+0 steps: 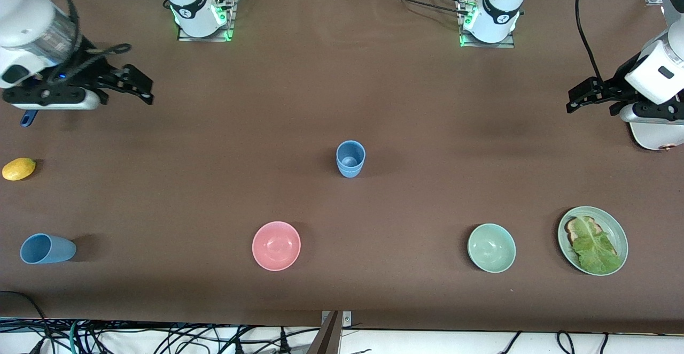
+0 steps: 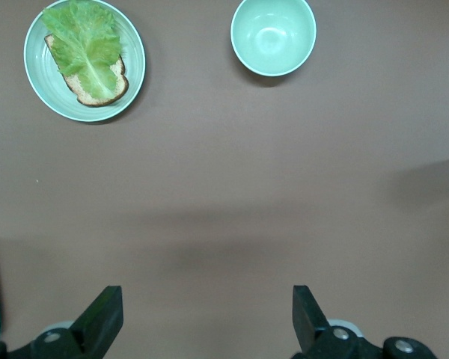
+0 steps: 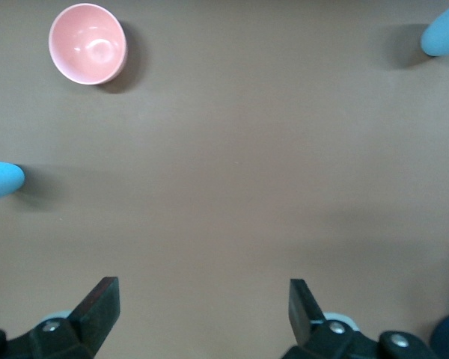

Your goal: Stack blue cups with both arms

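Note:
One blue cup [image 1: 350,159] stands upright at the middle of the table; in the right wrist view this cup [image 3: 0,179] is cut off by the frame edge. A second blue cup [image 1: 47,248] lies on its side near the front camera at the right arm's end, also seen as a cup [image 3: 445,30] at a corner of the right wrist view. My right gripper [image 1: 141,87] [image 3: 202,284] hangs open and empty over bare table at the right arm's end. My left gripper [image 1: 576,100] [image 2: 206,293] hangs open and empty over bare table at the left arm's end.
A pink bowl [image 1: 276,245], a green bowl [image 1: 491,247] and a green plate [image 1: 620,228] with bread and lettuce line the near side. A lemon [image 1: 18,168] lies at the right arm's end. A dark blue saucepan handle [image 1: 26,118] shows under the right arm.

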`<action>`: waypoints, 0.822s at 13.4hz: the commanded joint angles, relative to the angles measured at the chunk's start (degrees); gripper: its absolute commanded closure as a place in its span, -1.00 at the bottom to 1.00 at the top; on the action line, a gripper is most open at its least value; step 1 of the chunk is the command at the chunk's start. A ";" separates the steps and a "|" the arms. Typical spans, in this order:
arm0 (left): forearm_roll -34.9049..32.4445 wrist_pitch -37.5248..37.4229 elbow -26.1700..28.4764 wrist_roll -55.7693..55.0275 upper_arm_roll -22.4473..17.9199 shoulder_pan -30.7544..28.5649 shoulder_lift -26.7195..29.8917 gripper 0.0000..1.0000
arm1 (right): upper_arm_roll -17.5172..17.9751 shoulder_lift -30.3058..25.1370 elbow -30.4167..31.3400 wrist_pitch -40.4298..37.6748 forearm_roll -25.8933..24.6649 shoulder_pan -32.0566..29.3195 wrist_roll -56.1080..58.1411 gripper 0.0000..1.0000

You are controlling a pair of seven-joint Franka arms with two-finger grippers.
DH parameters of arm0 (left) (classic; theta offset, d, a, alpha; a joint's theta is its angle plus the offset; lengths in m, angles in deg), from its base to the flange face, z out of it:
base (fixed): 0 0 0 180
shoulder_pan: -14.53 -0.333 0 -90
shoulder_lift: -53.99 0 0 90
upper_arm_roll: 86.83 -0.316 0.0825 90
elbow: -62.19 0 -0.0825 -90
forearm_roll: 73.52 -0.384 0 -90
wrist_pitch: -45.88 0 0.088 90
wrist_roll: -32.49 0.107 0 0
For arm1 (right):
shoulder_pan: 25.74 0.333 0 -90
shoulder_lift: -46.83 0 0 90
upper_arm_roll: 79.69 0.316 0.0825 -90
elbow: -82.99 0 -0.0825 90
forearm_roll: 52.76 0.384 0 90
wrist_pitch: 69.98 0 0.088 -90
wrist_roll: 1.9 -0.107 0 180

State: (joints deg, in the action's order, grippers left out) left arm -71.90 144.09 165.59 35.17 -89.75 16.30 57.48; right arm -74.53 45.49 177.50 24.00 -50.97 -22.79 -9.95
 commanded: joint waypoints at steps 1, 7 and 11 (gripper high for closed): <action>-1.16 -1.09 -0.57 0.14 -0.42 0.51 0.20 -1.00 | 1.87 -1.65 1.46 -1.69 1.03 -2.42 2.08 -1.00; -4.69 -1.18 -0.66 0.14 -0.24 0.51 0.20 -1.00 | 1.69 0.37 -1.79 -4.07 0.94 -2.34 4.09 -1.00; -4.70 -1.18 -0.66 0.23 -0.16 0.42 0.11 -1.00 | 1.61 0.46 -1.79 -4.07 0.85 -2.42 4.45 -1.00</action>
State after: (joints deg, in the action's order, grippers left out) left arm -75.44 143.88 165.59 35.18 -89.74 16.42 57.48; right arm -73.52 45.46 177.29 21.33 -50.80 -24.20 -6.68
